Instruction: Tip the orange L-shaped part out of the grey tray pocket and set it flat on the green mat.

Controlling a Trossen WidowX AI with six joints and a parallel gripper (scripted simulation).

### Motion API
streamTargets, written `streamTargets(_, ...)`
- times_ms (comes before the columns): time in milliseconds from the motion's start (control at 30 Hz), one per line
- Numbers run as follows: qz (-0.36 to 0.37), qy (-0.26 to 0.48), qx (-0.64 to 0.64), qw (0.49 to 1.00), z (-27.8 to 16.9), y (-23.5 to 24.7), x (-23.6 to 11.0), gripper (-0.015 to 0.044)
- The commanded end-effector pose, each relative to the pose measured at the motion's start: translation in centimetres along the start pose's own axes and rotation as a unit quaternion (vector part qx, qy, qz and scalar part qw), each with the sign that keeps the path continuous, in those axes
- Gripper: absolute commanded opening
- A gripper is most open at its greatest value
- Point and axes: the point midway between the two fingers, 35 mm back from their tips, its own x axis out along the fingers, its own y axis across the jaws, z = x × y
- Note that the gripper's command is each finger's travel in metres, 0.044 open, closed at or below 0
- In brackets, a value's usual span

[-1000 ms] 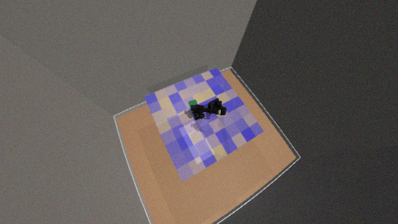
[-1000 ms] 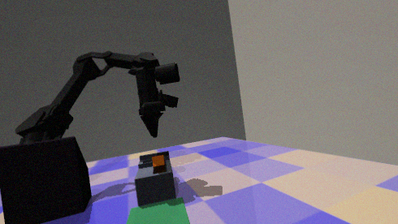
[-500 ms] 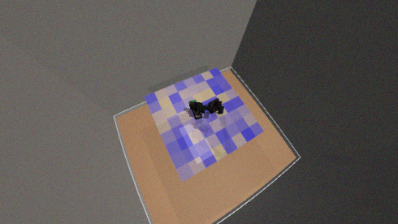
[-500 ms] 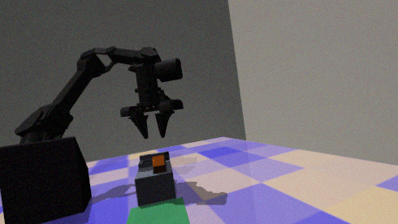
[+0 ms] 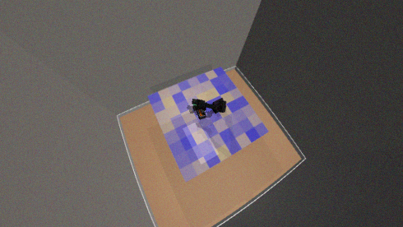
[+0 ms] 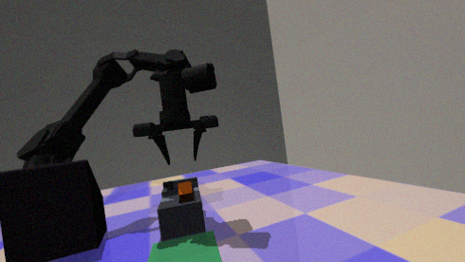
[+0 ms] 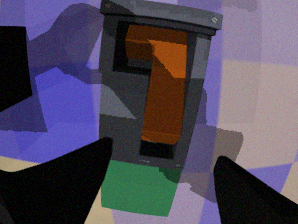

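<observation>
The orange L-shaped part (image 5: 201, 114) (image 6: 185, 188) (image 7: 167, 100) is in the pocket of the grey tray (image 6: 181, 222) (image 7: 119, 137). It looks tilted: its L-shaped end, at the top of the wrist view, sits low, and its straight end on the mat side stands raised, with a dark gap beside that end. The green mat (image 6: 185, 252) (image 7: 137, 192) adjoins the tray and holds nothing in view. My gripper (image 6: 182, 161) (image 7: 165, 155) is open and empty, pointing down above the tray. In the wrist view its fingertips stand on either side of the part's raised end.
The arm's dark base (image 6: 52, 214) stands left of the tray in the exterior view. The tray has a raised rim (image 7: 160, 14) with screws beyond the L-shaped end. A blue and beige checkered surface (image 6: 304, 237) surrounds the tray. Arm shadows fall beside it.
</observation>
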Motion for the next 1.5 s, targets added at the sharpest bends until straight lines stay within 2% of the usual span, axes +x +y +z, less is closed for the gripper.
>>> streamTargets(0,0.001,0.001,-0.014,1.000,-0.1,-0.1,1.0,0.0280)
streamTargets(133,0.001,0.001,-0.014,1.000,-0.1,-0.1,2.8,0.0280)
streamTargets(1367,0.001,-0.001,-0.015,1.000,0.0,-0.1,7.7,0.0280)
streamTargets(1467,-0.002,0.002,-0.019,1.000,0.0,-0.4,7.4,0.0201)
